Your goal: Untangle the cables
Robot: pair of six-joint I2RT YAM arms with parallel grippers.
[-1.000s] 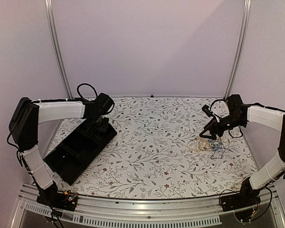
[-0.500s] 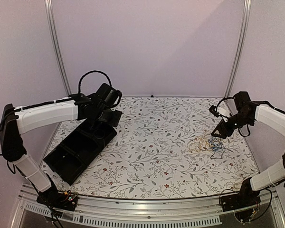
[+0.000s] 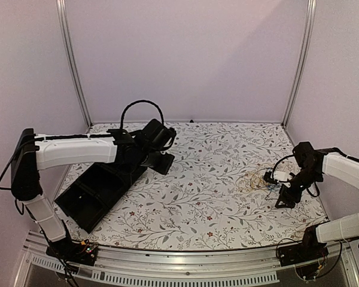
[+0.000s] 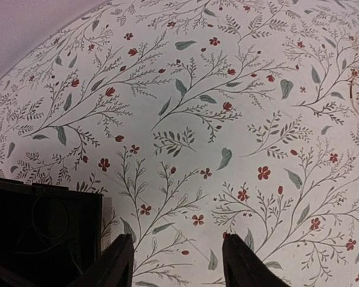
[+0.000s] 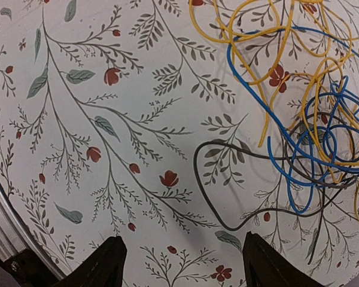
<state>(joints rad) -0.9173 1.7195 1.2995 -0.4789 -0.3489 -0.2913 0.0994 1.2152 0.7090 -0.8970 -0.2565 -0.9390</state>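
now: one container in view, a long open-topped black tray (image 3: 94,192), lying at an angle on the left side of the floral-print surface (image 3: 197,209). from the top view its inside is too dark to tell the contents. in the left wrist view a corner of it shows at lower left, with a faint thin curved line inside; cannot tell what that is.

cables (image 3: 258,179): one loose tangle flat on the surface, right side, well apart from the tray. right wrist view resolves it: yellow wires (image 5: 269,36) in wide loops, a blue wire (image 5: 302,146) coiled over and through them, and a dark wire (image 5: 210,179) sweeping out to the left of the pile in an open curve. all three are interlaced at the right of that view.

left end effector (image 4: 179,263): fingers apart, nothing between them, above bare surface just beside the tray's far end.

right end effector (image 5: 182,263): fingers apart, nothing gripped, low above the surface at the near side of the tangle; the dark wire's curve lies closest to it, not touching.
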